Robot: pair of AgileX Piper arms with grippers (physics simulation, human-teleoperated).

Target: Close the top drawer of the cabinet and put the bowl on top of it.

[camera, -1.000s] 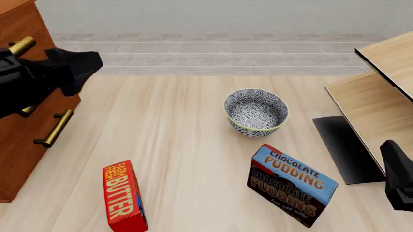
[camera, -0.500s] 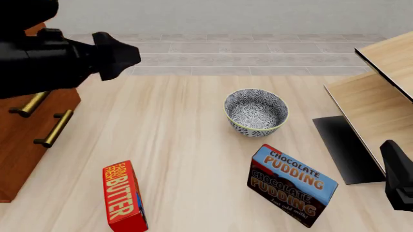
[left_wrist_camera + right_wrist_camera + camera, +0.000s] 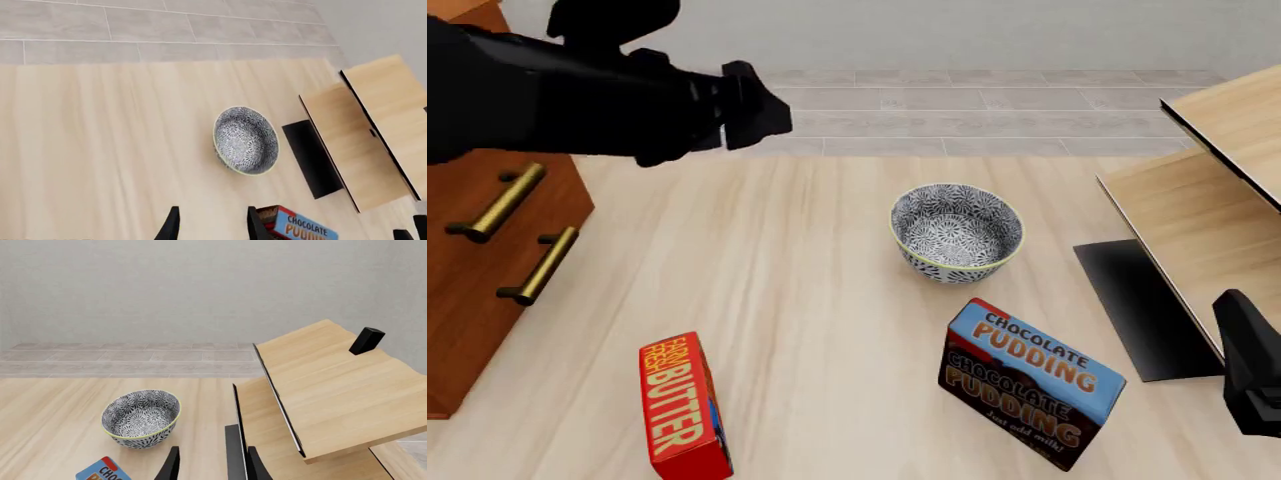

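Left pincer [image 3: 761,110] had swung off the reddish-brown wooden cabinet [image 3: 481,250] toward the blue-grey floral bowl [image 3: 956,232] — fingers apart, bowl on the counter [image 3: 787,300], ungrasped; right pincer [image 3: 210,465] apart, idle.

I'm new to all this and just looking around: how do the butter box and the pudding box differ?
The butter box is red, narrow and long; the pudding box is blue and brown, much wider. The butter box is left of the bowl and farther from it; the pudding box is just in front. Both are printed cartons on the table.
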